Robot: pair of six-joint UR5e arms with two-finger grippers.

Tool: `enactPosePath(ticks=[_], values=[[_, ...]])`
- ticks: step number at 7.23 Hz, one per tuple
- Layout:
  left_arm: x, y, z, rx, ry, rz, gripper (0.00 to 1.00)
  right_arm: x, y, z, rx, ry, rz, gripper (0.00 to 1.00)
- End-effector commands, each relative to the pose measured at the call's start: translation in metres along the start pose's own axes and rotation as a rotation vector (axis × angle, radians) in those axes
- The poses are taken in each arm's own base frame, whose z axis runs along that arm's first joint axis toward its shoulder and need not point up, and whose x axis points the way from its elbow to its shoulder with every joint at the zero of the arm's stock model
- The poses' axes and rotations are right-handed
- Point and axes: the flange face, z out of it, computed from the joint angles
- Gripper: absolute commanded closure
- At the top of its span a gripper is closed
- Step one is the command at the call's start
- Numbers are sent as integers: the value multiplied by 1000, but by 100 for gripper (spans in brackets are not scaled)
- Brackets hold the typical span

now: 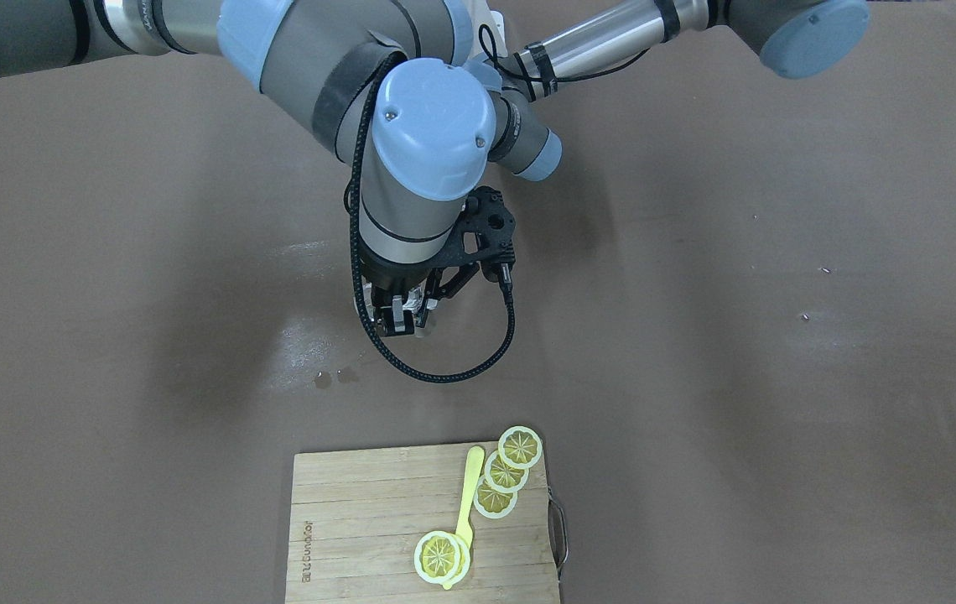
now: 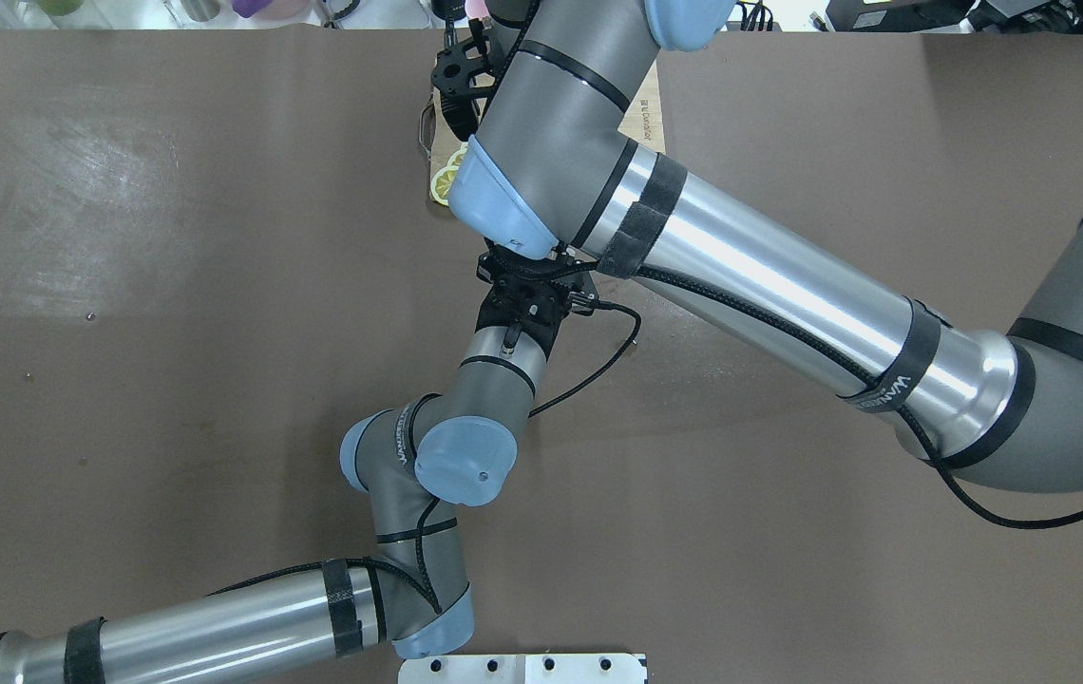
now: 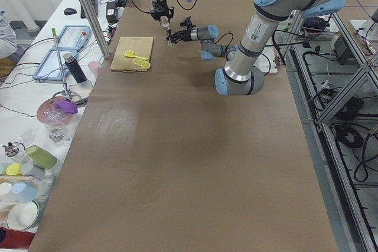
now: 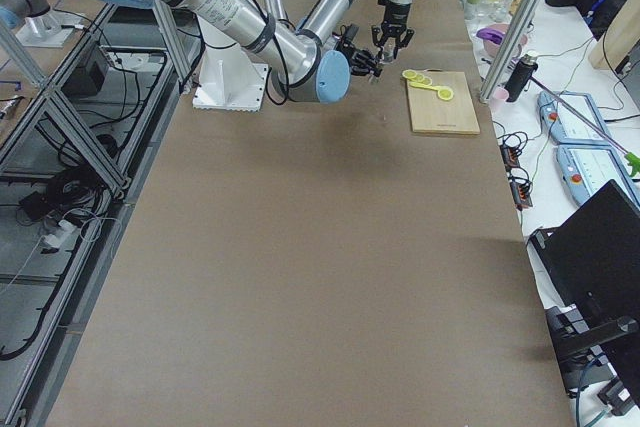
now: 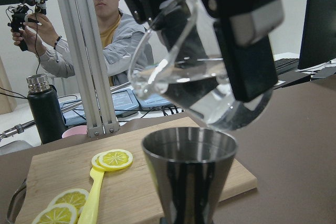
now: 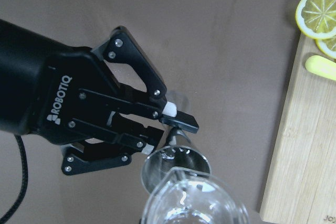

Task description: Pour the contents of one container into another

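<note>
A clear glass pitcher [image 5: 184, 72] with water in it hangs tilted directly above a steel jigger [image 5: 189, 177]. My right gripper [image 1: 398, 319] points down and is shut on the pitcher; its black fingers [image 5: 247, 51] clamp the glass wall. My left gripper [image 6: 167, 136] reaches in sideways and is shut on the narrow waist of the jigger [image 6: 176, 165], holding it upright with its mouth under the pitcher [image 6: 194, 203]. I see no stream between them. In the overhead view the right arm hides both containers.
A wooden cutting board [image 1: 361, 520] lies just beyond the jigger, with lemon slices [image 1: 520, 446] and a yellow utensil [image 1: 470, 486] on it. Small wet spots [image 1: 331, 377] mark the table. A person and a black bottle [image 5: 44, 111] are past the table edge.
</note>
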Motion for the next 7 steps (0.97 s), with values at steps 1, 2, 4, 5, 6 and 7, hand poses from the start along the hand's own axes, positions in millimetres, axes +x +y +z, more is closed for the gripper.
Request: enactPosePath(ticks=[1,2,4,5,6,7], values=[[0,0,0,0,0,0,100,9,30,-15,50,15,26,100],[0,1,0,0,-2,1,100,10,56,-22,76,23,39,100],[-2,-3,0,9,-3,-4,100,-3,123,-25,125,49,65,100],[-8,-1,2,12,-7,-3,100,-15,153,-20,148,79,62,100],[-43,14,2,44,-2,-32,100,-28,176,-11,189,91,54,100],[-74,25,-5,81,22,6,100,-40,193,2,231,110,33,100]])
